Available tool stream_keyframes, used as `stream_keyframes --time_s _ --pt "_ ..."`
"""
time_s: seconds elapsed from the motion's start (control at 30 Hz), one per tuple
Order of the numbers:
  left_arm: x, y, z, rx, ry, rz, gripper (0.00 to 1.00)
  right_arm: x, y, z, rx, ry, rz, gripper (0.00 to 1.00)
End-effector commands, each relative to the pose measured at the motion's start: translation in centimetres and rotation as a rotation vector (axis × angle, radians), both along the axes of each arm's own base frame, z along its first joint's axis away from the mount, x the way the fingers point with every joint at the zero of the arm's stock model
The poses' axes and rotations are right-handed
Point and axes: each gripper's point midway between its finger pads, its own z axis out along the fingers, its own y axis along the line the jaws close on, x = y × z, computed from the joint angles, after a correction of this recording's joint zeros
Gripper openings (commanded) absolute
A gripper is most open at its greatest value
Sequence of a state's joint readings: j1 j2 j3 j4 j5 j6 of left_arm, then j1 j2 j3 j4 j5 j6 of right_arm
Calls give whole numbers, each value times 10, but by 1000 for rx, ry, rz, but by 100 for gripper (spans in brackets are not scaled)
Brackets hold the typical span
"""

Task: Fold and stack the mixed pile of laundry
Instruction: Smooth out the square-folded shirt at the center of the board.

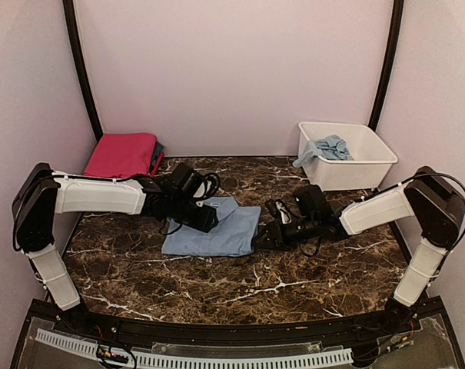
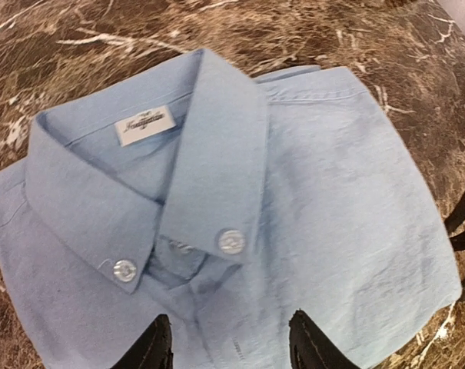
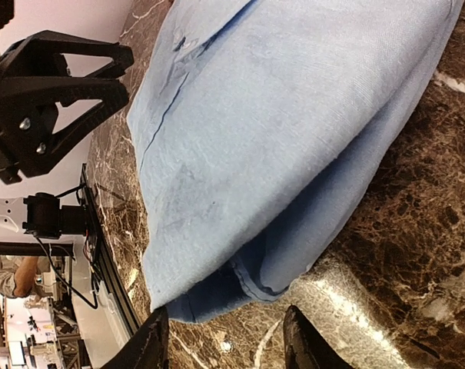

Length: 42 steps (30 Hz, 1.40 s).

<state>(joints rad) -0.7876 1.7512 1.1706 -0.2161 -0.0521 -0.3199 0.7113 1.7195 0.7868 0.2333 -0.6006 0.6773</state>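
A pale blue collared shirt [image 1: 217,231] lies folded on the marble table [image 1: 217,284], in the middle. My left gripper [image 1: 205,217] hovers over its collar end; in the left wrist view the shirt [image 2: 293,200] fills the frame, collar buttoned and white label showing, with the gripper [image 2: 232,346] open and its fingertips [image 2: 154,346] apart above the cloth. My right gripper [image 1: 264,234] sits low at the shirt's right edge. The right wrist view shows the folded hem [image 3: 278,154] just ahead of the open gripper [image 3: 228,342], with nothing between its fingers [image 3: 309,342].
A folded magenta-pink stack [image 1: 123,154] with a dark piece at its side rests at the back left. A white tub [image 1: 363,165] at the back right holds a crumpled pale blue garment [image 1: 328,147]. The left gripper [image 3: 48,92] shows in the right wrist view.
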Motion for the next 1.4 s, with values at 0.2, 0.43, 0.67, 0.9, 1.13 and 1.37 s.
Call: stream_keyframes --time_s 0.2,0.43,0.67,0.9,1.13,1.37 --pt "3 64 -7 9 58 172 51 -19 -4 19 54 -54 4 49" --pt "4 74 -16 22 72 191 51 -10 17 19 45 -59 17 49" --pt "5 83 -29 51 89 212 51 -5 35 -3 -6 -20 44 45" --pt "-4 97 -57 90 155 253 50 -16 27 -17 -77 11 64 14" --pt "-17 108 -88 117 238 282 36 -38 -15 -70 -313 126 119 0" --pt "-19 109 -84 104 236 285 37 -34 -36 -76 -420 119 117 0"
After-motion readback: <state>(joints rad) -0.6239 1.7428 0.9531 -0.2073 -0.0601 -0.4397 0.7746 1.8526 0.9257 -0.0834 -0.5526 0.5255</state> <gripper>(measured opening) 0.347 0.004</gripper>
